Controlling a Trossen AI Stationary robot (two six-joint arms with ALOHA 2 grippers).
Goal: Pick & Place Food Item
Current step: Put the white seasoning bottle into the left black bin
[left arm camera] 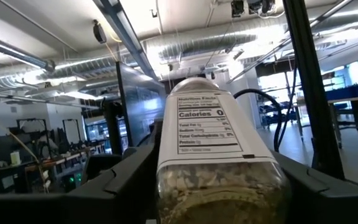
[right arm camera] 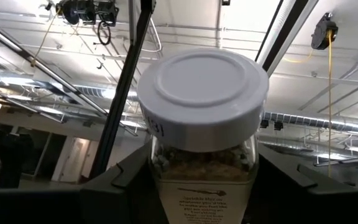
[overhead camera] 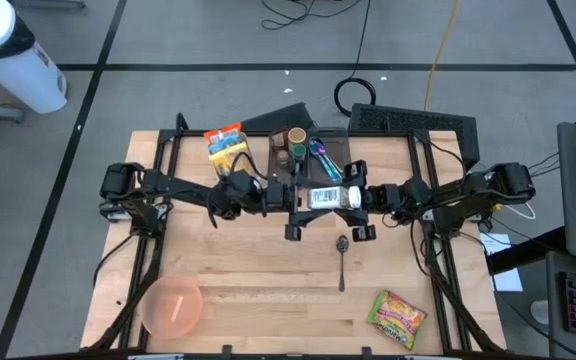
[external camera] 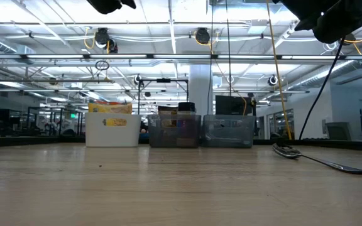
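Jar [overhead camera: 326, 197] held mid-air between both grippers, long axis 9-to-3 o'clock; left gripper [overhead camera: 290, 196] and right gripper [overhead camera: 360, 197] fingers both clasp it.

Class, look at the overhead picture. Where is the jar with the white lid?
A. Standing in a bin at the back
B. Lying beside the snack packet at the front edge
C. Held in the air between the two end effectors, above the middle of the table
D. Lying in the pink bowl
C: the jar sits between the left end effector and the right end effector, up off the table.
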